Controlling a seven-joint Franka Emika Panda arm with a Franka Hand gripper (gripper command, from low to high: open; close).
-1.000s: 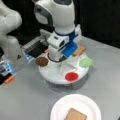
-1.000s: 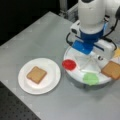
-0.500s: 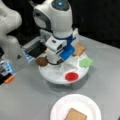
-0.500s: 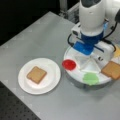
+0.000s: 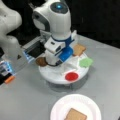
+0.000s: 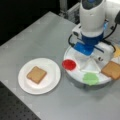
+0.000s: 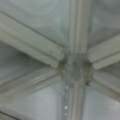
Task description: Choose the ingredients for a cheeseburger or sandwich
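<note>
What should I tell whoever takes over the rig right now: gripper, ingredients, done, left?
Gripper: visible below the arm's head, low over the middle of the divided tray; the wrist view shows only the tray's hub.
On the tray: red disc, green leaf, toast square, brown patty.
Done: one toast square lies on the white plate.
Left: nothing else is on the plate.

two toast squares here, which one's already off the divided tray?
The toast square lying alone on the white plate. The other toast sits in the divided tray, where the arm hangs over the centre.
</note>
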